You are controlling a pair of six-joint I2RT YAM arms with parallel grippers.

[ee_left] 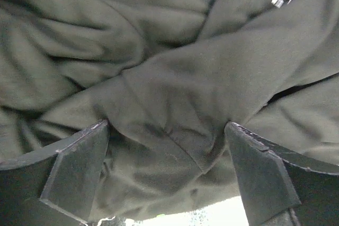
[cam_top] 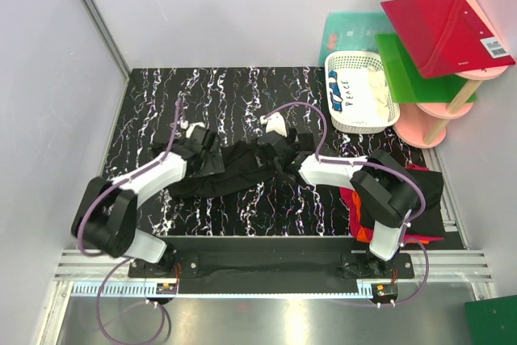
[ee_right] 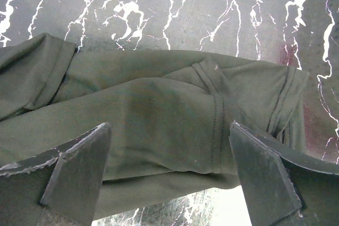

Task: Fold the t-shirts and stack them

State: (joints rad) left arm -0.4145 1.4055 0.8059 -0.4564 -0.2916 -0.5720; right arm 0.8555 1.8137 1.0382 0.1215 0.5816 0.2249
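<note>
Clutter kept at the far right corner of the black marbled table (cam_top: 242, 90)
A white lattice basket (cam_top: 353, 55) was set at that corner, with a lettered white sheet (cam_top: 353, 93) laid inside. Just past the table's right edge, a red board (cam_top: 440, 26) and a green board (cam_top: 408, 70) were propped on a pink tiered stand (cam_top: 420, 123).

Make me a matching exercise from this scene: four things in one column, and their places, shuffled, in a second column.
Things:
1. crumpled black t-shirt
2. white basket
3. red board
4. pile of shirts

Places:
A. far right corner of the table
B. top tier of the pink stand
C. near right corner of the table
D. middle of the table

Pairs: 1-D, 2-A, 3-B, 4-C
</note>
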